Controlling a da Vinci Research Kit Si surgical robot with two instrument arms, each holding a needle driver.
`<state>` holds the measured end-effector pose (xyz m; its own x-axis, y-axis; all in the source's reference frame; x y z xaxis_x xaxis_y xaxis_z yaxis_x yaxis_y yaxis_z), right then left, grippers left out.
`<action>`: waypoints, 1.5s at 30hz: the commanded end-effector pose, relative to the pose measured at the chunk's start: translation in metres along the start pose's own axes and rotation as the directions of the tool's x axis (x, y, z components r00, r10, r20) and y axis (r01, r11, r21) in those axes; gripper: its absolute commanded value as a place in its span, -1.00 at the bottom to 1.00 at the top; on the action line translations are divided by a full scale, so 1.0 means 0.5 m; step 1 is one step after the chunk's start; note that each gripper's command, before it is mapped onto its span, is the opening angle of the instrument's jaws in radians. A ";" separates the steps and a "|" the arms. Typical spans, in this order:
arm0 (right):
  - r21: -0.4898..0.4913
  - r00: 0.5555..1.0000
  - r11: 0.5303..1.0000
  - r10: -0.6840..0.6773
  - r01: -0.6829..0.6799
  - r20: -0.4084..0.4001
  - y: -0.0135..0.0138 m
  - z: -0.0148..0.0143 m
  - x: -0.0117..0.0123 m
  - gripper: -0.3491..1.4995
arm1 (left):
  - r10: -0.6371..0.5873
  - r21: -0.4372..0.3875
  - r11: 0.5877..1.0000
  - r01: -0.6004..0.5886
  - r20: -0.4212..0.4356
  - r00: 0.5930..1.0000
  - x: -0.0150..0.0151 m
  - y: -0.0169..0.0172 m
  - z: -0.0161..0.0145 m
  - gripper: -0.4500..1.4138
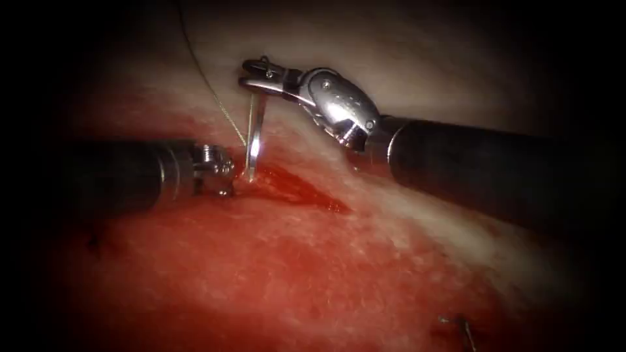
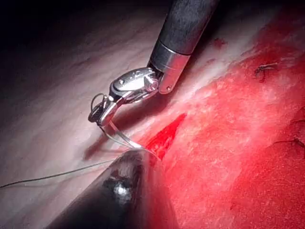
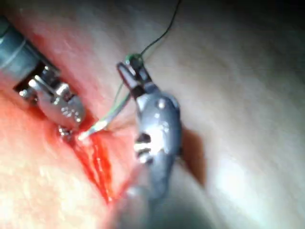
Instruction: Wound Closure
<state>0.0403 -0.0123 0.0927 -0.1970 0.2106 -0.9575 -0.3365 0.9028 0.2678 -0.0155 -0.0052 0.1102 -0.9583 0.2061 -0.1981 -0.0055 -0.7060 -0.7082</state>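
Observation:
The right tool (image 1: 251,75) reaches in over the pale tissue (image 1: 404,85), jaws parted at the curved needle (image 1: 253,130) near its thread end. The needle hangs steeply down from it. Its tip meets the tissue at the left end of the cut (image 1: 300,189); how deep it sits I cannot tell. The left tool (image 1: 227,186) rests low against the tissue just left of that tip. Thread (image 1: 208,85) runs from the needle up and away to the far left. The left wrist view has the right tool (image 2: 97,114), needle (image 2: 121,136) and thread (image 2: 47,177). The right wrist view has the right tool (image 3: 131,74), left tool (image 3: 66,131) and needle (image 3: 102,124).
Red fluid (image 1: 280,274) covers the near part of the tissue and pools in the cut. Short thread ends (image 1: 464,328) stick up from the tissue at the near right, also seen as thread ends (image 2: 264,69) in the left wrist view. A small dark mark (image 1: 94,244) sits near left.

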 end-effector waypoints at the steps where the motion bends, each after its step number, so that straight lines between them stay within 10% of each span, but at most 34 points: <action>1: 0.001 1.000 1.000 -0.004 0.004 0.001 0.0000 0.0012 -0.0023 -1.00 | 0.001 0.000 1.000 -0.001 -0.007 1.000 0.0009 -0.0009 0.0006 -1.00; 45: -0.066 0.999 0.997 -0.043 0.044 0.025 -0.0092 0.0021 -0.0058 -1.00 | 0.020 0.053 0.998 -0.016 -0.081 0.996 -0.0007 0.0029 -0.0084 -1.00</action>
<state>0.0425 -0.0169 0.0937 -0.1571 0.1818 -0.9707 -0.4080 0.8832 0.2314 -0.0133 -0.0036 0.1055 -0.9309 0.2476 -0.2685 -0.0062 -0.7458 -0.6662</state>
